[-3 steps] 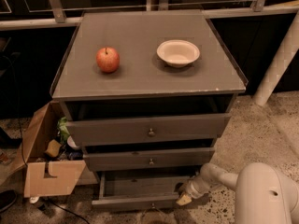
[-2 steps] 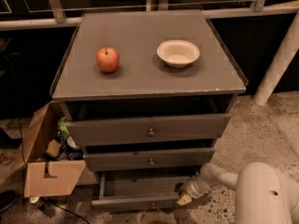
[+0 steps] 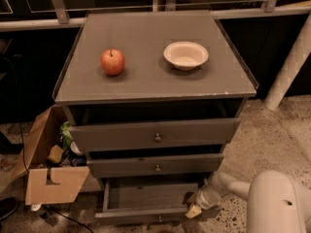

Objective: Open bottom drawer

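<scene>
Left of a grey chest, an open cardboard box sits on the floor. On the chest's top lie an apple at left and a bowl at right, well above the work. At the chest's foot the bottom drawer stands pulled out. The pincer sits at its right front corner, probably to draw it by the edge. I cannot tell whether it is apart or together.
</scene>
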